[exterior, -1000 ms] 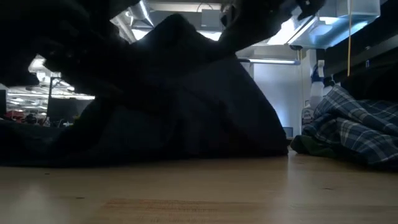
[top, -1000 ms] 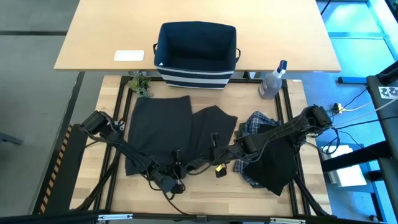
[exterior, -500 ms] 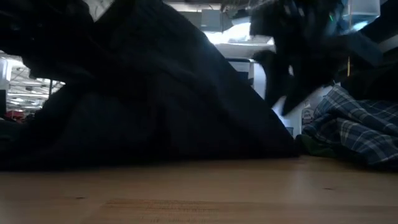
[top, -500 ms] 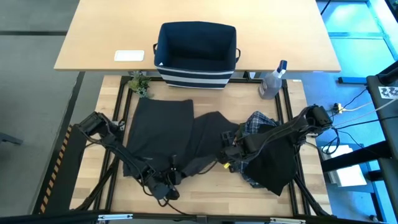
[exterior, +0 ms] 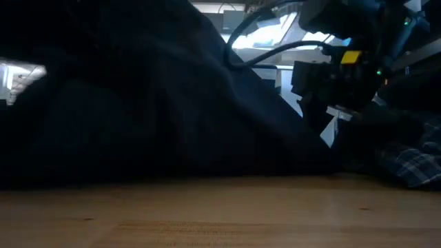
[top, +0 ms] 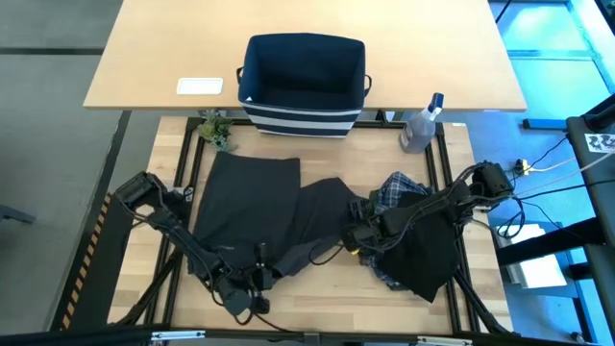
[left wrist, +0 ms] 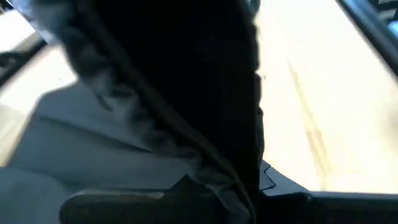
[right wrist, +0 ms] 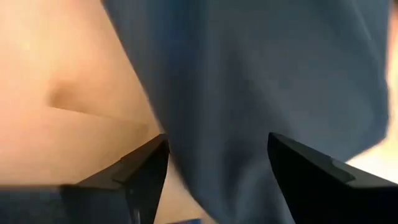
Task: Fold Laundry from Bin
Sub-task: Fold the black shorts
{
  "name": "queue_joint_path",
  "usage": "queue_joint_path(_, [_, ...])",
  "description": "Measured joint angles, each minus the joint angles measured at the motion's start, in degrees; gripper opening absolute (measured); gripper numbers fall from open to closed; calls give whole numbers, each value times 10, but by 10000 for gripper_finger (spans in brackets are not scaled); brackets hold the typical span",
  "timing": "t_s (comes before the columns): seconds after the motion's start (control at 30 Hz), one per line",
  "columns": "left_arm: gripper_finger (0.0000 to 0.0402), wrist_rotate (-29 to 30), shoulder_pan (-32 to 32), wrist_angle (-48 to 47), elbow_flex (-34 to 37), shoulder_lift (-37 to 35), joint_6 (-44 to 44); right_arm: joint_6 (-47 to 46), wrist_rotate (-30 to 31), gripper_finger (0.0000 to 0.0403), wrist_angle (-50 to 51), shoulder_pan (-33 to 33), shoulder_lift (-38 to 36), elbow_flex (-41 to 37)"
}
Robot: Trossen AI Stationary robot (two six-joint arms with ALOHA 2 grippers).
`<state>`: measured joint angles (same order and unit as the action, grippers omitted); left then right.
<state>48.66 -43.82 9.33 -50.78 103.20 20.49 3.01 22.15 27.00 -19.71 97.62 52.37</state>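
Observation:
A dark olive-grey garment (top: 264,207) lies spread over the table's middle, and it rises in a dark slope in the low view (exterior: 138,103). My left gripper (top: 259,277) is shut on its near edge, close to the table's near side. My right gripper (top: 354,238) hangs open at the garment's right edge. Its fingers (right wrist: 146,168) stand apart on either side of the cloth (right wrist: 249,81). The plaid shirt (top: 396,187) and a black garment (top: 423,255) lie heaped on the table's right, under the right arm. The striped navy bin (top: 304,85) stands beyond the table's far edge. My left gripper (left wrist: 217,186) pinches the dark garment's near edge (left wrist: 186,143) between its two fingers, coming slanting down from the near left. The cloth rises in a bunch from the hold; how many layers I cannot tell. My right gripper's open fingers straddle the cloth; whether they touch it I cannot tell.
A clear spray bottle (top: 421,125) stands at the far right corner and a small plant (top: 216,130) at the far left. A white card (top: 200,86) lies on the desk beside the bin. Bare wood (top: 317,288) runs along the near edge.
My right gripper has sunk, tipped further downward, shifted toward the table's right and far side, and opened, letting go of the dark garment. The cloth's raised slope has spread toward the right. My left gripper has drawn the near edge a little toward the table's left.

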Motion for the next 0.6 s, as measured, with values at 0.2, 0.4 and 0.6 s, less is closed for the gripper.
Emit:
queue_joint_path(0.2, [5,63,-37,-4,0,-41,0,5,17,239,-8,23,0,-9])
queue_joint_path(0.4, [5,75,-54,-15,0,-49,2,18,18,131,-30,45,0,-9])
queue_joint_path(0.6, [5,64,-61,-45,0,-49,34,22,13,10,-9,52,-7,-9])
